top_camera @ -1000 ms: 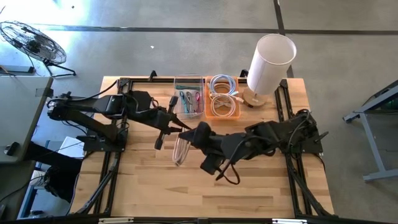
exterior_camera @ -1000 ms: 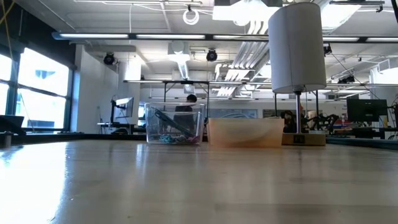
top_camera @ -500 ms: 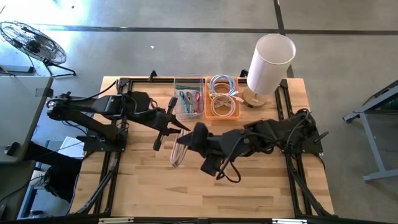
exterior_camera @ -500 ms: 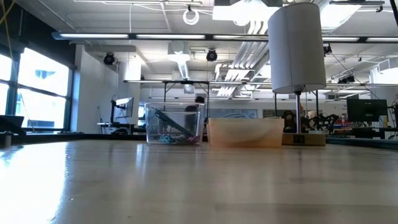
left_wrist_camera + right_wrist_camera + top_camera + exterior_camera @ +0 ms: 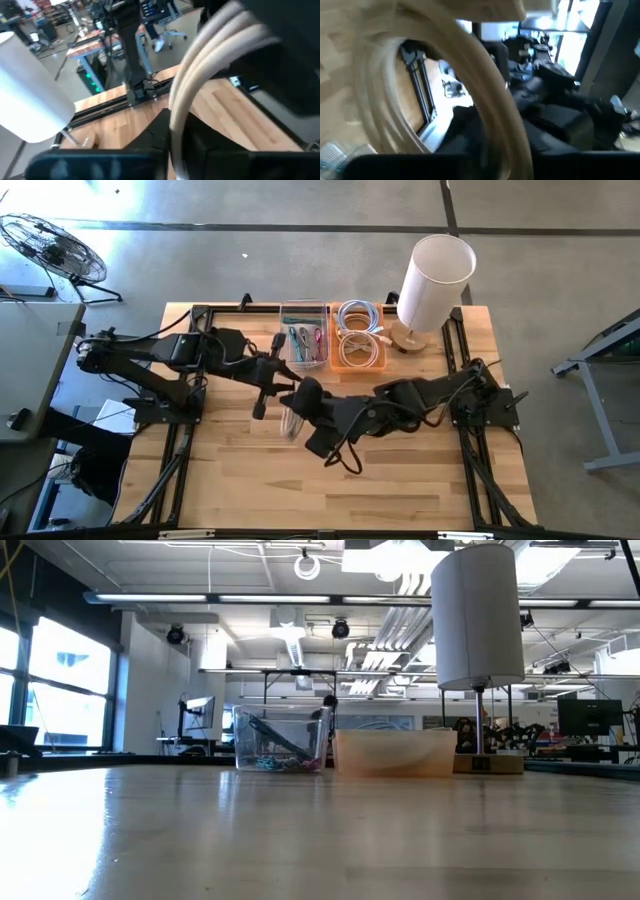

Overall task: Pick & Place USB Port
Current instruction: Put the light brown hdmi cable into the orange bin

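A coiled beige USB cable (image 5: 290, 423) hangs above the table's middle, between my two grippers. My left gripper (image 5: 279, 387) comes in from the table's left and is shut on the coil's upper part. My right gripper (image 5: 299, 396) comes in from the right and meets the same upper part. The left wrist view shows the cable's strands (image 5: 200, 75) running close past the fingers. In the right wrist view the loop (image 5: 485, 85) fills the picture. Neither gripper shows in the low view. My left gripper has the coil's upper bend (image 5: 176, 131), several strands together, between its fingers, coming level from the table's left. The coil hangs below it. My right gripper closes on the coil's upper part (image 5: 492, 145) from the table's right; its own body hides the contact from above.
At the far middle stand a clear bin (image 5: 304, 340) with small coloured items and an orange bin (image 5: 360, 346) with coiled cables. A white cylinder lamp (image 5: 432, 280) on a wooden base stands at the far right. Bare wood lies toward the near edge.
My right gripper has gone toward the table's left, up to the coil's top beside my left gripper. The coil has stayed hanging in about the same place.
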Controlling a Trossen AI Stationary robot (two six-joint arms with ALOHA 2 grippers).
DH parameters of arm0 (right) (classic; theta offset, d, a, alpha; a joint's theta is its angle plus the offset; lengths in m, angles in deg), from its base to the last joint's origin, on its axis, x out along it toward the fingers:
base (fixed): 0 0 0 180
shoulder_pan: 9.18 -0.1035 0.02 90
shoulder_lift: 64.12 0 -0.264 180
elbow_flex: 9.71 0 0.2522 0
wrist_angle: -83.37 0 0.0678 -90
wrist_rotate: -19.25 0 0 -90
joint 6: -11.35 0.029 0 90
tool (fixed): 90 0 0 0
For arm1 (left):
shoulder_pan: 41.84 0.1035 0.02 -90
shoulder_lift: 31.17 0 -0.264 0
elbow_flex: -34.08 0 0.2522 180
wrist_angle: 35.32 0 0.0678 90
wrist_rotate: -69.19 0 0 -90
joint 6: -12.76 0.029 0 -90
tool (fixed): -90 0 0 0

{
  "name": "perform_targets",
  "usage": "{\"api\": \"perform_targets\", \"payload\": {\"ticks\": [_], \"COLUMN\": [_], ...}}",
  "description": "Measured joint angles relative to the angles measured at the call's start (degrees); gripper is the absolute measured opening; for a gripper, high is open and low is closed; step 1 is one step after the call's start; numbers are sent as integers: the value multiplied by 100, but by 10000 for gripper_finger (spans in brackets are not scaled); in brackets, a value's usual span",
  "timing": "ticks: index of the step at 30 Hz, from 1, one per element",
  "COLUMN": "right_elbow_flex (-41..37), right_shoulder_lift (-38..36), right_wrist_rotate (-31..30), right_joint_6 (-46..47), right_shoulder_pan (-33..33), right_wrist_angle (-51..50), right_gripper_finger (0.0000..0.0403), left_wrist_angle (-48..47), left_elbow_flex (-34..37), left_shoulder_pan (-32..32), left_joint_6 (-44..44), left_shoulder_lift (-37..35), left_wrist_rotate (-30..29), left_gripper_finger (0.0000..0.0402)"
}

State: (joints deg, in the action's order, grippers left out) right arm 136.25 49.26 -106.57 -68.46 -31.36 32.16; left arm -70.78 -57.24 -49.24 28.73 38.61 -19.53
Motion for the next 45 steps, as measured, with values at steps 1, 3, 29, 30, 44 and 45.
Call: {"api": "perform_targets", "payload": {"ticks": [1, 3, 29, 30, 44, 45], "right_elbow_flex": [0, 0, 17, 15, 7, 7], "right_shoulder_lift": [0, 0, -337, -327, -60, -54], "right_wrist_rotate": [-115, -285, -1499, -1452, 231, 250], "right_joint_6": [-3, 1, 3006, 3305, 5856, 5881], "right_shoulder_pan": [-15, -17, 743, 861, 2304, 2383], "right_wrist_angle": [22, 25, -1956, -2188, -4442, -4494], "right_gripper_finger": [52, 19, 14, 14, 14, 14], "left_wrist_angle": [-25, -95, -2057, -2057, -2813, -2894], "left_elbow_flex": [-4, -4, 11, 11, 3, 2], "left_shoulder_pan": [-8, -11, -11, -11, -11, -11], "left_joint_6": [10, 23, -579, -577, -473, -477], "left_shoulder_lift": [0, -5, -1869, -1895, -1493, -1461], "left_wrist_rotate": [-77, -264, -3464, -3462, -3356, -3314], "left_gripper_finger": [42, 70, 136, 136, 136, 136]}}
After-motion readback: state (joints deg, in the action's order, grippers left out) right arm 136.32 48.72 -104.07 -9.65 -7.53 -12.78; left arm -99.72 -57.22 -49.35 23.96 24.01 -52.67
